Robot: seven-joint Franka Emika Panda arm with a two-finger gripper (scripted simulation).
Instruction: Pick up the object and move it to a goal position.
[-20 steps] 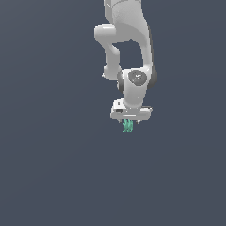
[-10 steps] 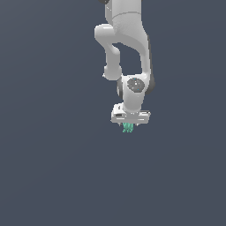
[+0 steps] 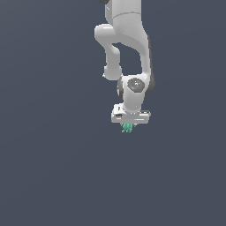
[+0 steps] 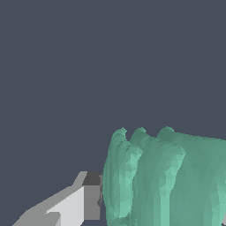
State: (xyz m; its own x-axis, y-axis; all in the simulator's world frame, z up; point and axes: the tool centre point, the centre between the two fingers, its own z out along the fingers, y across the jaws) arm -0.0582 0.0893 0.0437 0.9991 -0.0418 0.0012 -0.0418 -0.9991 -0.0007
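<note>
The object point(image 3: 127, 128), a small teal-green cluster of ridged, leaf-like strips lying side by side, stands on the floor directly below the white gripper point(image 3: 129, 125), tucked up against the underside of the gripper's wide body and clearly narrower than it. In the exterior view only its lower ends poke out beneath the claw, splayed slightly like short fronds. The wrist view shows it much closer: the object point(image 4: 163, 181) fills the area next to one grey-white finger point(image 4: 84, 201), whose dark pad sits right against the outermost strip, touching or very nearly so. The opposite finger is hidden behind the green mass, so only one side of the hold can be seen; taken with the way the claw has come down over the item on the floor, the claw reads as clenched on the object. Above the claw, the white arm point(image 3: 130, 39) rises in a bent column of rounded links, with a dark-centred joint just over the wrist. All around the claw and its load lies a plain, flat dark blue-grey background point(image 3: 48, 167), with no visible surface edge and no other item near the object on any side. Nothing stands between the cameras and the object apart from the gripper's own body and finger.
</note>
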